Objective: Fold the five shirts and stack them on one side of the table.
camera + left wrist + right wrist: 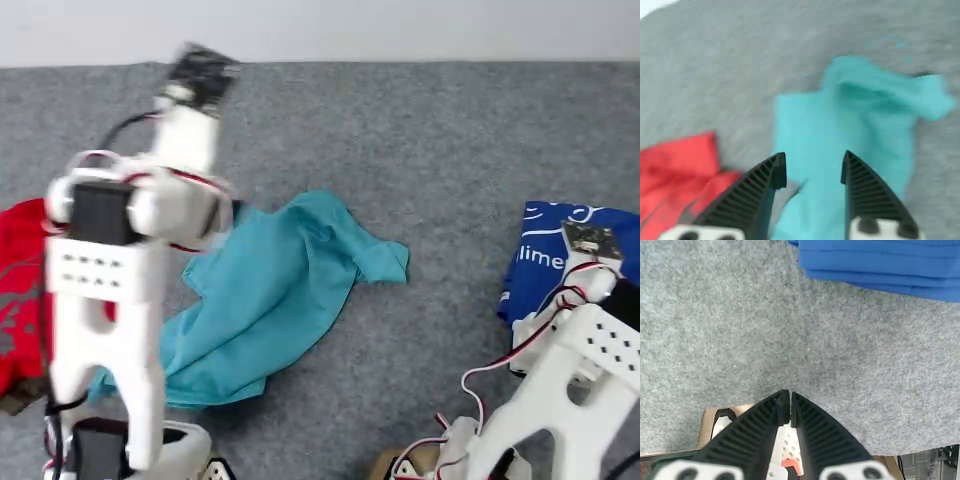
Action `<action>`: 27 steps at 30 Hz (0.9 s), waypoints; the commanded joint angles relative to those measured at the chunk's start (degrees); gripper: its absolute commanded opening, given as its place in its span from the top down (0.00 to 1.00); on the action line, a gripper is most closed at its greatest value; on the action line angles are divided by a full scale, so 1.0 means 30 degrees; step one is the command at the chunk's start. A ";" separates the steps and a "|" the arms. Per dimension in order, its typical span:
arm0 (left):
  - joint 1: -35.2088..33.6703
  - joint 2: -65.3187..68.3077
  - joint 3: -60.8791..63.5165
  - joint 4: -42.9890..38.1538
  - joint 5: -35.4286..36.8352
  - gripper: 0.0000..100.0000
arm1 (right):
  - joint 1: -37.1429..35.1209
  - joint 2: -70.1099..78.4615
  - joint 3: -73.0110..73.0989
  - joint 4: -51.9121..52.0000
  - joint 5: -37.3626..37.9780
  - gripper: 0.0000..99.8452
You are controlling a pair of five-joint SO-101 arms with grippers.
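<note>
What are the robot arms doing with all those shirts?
Two robot arms are working on shirts on a grey table. The left gripper hangs open over a crumpled teal shirt in the middle and holds nothing. A red shirt lies bunched at the left edge. The right gripper is shut and empty over bare table, next to a blue shirt that looks folded already.

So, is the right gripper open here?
No, the right gripper is shut, its fingertips meeting over the grey table near the blue shirt.
</note>
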State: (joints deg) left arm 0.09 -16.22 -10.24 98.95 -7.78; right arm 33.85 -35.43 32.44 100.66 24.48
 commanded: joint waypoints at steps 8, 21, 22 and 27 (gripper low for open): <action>-1.0608 -0.0879 0.8103 0.0557 -1.3949 0.81 | -0.0161 -0.0454 -0.0088 0.0718 -0.0059 0.99; -1.6762 -0.0733 1.4022 0.0498 -2.1275 0.81 | -0.0571 -0.0425 -0.0088 0.0718 -0.0059 0.99; -1.6850 -0.0703 1.4520 0.0498 -2.1509 0.81 | -0.0835 -0.0425 -0.0088 0.0718 -0.0059 0.99; -1.6879 -0.0703 1.5868 -0.1055 -2.1216 0.81 | -0.2711 -0.0425 -0.0088 0.0747 -0.0147 0.99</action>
State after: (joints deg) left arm -50.20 -16.66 36.53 98.51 -71.34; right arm 28.66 -35.43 32.44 100.66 24.48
